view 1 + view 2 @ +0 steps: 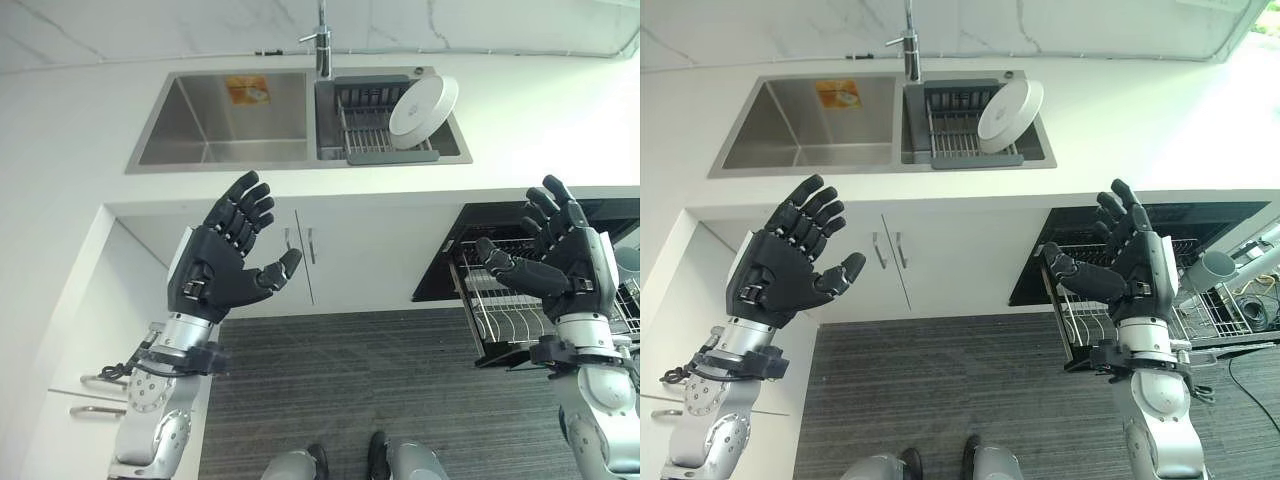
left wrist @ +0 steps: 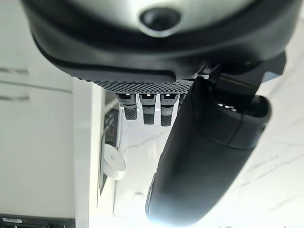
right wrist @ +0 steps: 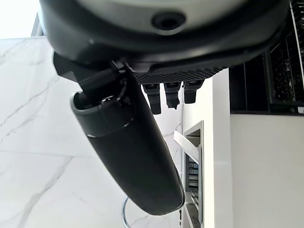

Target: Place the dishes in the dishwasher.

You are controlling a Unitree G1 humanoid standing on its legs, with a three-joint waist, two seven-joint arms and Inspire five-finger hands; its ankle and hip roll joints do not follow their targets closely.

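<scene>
Fingers are spread wide and straight on both hands, nothing being held: the left hand (image 1: 222, 262) is raised before the white cabinets (image 1: 330, 255), the right hand (image 1: 562, 258) above the pulled-out dishwasher rack (image 1: 505, 312). Farther off, a white plate (image 1: 423, 105) is seen leaning tilted in the drainer (image 1: 365, 130) of the sink (image 1: 220, 120).

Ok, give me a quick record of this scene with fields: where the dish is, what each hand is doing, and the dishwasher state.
dish: white plate leaning tilted in the drying rack, right basin of the sink
left hand: left hand open, raised in front of the cabinet, holding nothing
right hand: right hand open, raised over the dishwasher, holding nothing
dishwasher: dishwasher open, wire rack pulled out
task: plate not yet picked up
</scene>
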